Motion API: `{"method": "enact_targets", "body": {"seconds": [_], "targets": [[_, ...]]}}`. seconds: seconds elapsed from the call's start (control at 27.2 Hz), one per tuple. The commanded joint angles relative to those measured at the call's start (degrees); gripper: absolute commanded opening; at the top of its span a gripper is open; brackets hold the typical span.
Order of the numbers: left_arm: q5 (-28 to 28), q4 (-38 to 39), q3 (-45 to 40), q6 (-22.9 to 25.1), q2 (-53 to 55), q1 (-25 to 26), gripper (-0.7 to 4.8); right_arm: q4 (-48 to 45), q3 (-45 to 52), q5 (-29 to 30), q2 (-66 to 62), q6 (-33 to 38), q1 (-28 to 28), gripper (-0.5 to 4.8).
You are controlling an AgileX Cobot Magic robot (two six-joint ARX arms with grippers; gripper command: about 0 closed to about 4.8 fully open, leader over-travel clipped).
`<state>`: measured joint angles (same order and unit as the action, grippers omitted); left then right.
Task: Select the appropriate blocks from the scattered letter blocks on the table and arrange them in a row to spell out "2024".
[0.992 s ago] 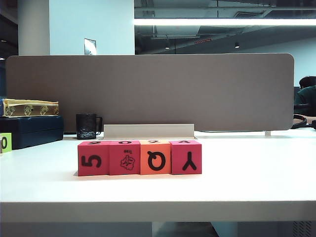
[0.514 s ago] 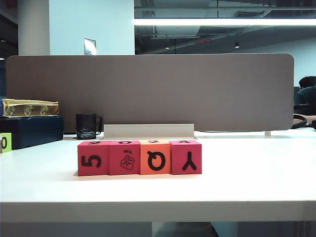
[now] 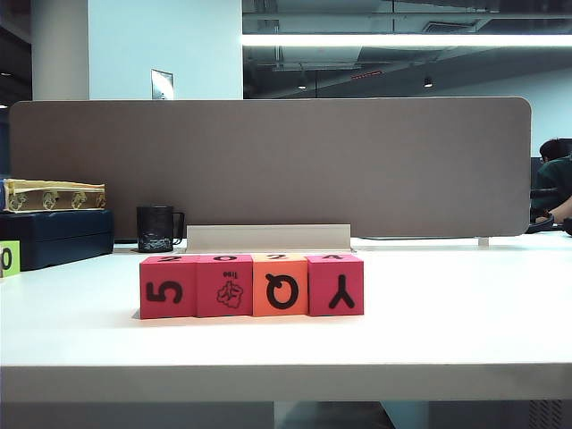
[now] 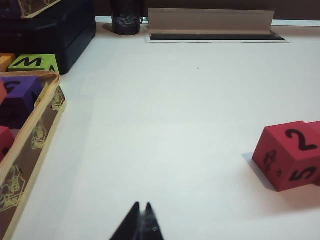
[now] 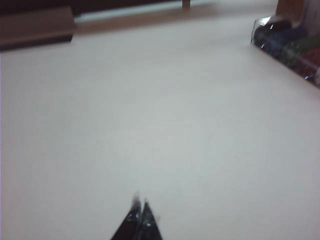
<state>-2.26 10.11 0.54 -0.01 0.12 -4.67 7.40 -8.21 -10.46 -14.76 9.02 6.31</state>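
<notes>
Four blocks stand touching in a row on the white table (image 3: 447, 331), near its front edge. Their front faces show a 5 on pink-red (image 3: 167, 286), a tree drawing on pink-red (image 3: 224, 285), a Q on orange (image 3: 280, 284) and a Y on pink-red (image 3: 335, 284). The left wrist view catches the end block (image 4: 287, 155), with a 2 on top. My left gripper (image 4: 141, 205) is shut and empty, well away from that block. My right gripper (image 5: 140, 201) is shut and empty over bare table. Neither gripper shows in the exterior view.
A black mug (image 3: 155, 229), a dark box (image 3: 54, 234) and a grey cable trough (image 3: 268, 238) line the divider panel (image 3: 268, 161). A lime-green 0 block (image 3: 9, 258) sits far left. A patterned tray (image 4: 35, 135) holds spare blocks. A clear container (image 5: 290, 42) stands at the right.
</notes>
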Motion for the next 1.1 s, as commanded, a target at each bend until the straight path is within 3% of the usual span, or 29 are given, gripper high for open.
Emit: {"method": "enact_targets", "body": {"seconds": [0.04,0.33,0.59,0.7,1.1], "targets": [[-0.37,0.31,-0.2,0.02,0.02,-0.13,-0.06,-2.82,2.38,2.08,3.15,-2.01,-1.2,-0.01],[-0.37,0.31,-0.2,0.02,0.02,-0.13,-0.06,-2.97,7.89,5.35,8.96,-3.48,-4.48,-0.01],[-0.37,0.31,-0.2,0.02,0.02,-0.13,-0.06,3.3,8.13,6.29,12.79,-5.38,-5.79,-0.01],[-0.37,0.31,-0.2,0.02,0.02,-0.13,-0.06,3.45,8.13,10.23,14.86,-9.2,-5.92,-0.01],[-0.37,0.31,-0.2,0.02,0.02,-0.13,-0.05,3.08,8.13,10.08,14.88,-5.4,-5.95,-0.01]]}}
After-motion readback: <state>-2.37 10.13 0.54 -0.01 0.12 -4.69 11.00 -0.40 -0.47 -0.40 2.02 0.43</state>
